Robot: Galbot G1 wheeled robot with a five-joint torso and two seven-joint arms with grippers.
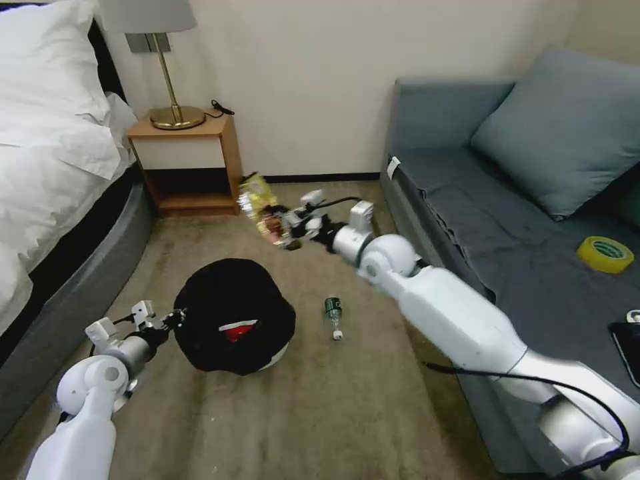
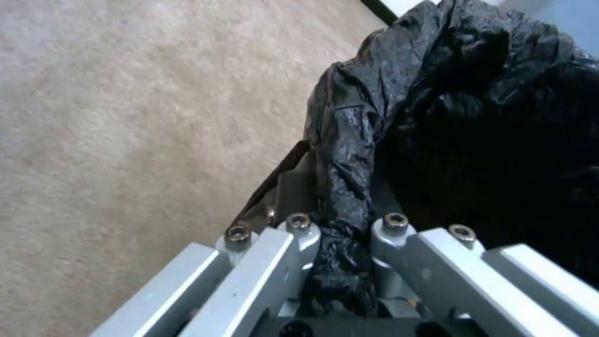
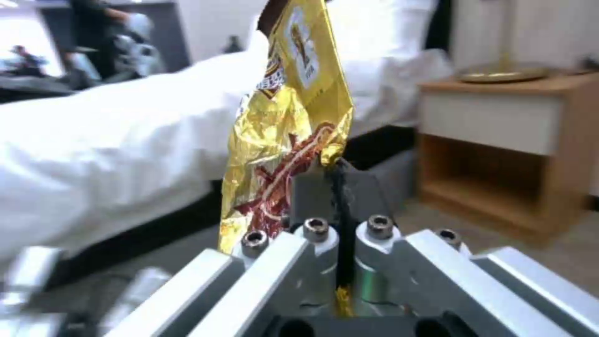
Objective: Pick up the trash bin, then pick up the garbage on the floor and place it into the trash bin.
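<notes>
Fingers [image 3: 337, 187] pinch gold wrapper [image 3: 293, 131] above trash bin [image 1: 233, 313]

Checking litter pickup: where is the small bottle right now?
In the head view the bottle lies on the carpet just right of the trash bin, beside the sofa and below the right gripper holding a foil wrapper.

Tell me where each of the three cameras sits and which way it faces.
Head view: on the head, facing forward and down at the carpet; both arms show, the left gripper on the trash bin, the right gripper holding the foil wrapper.
Left wrist view: along its fingers at the bin's black bag.
Right wrist view: past its fingers toward the bed and nightstand.
Head and right wrist views share the wrapper.
</notes>
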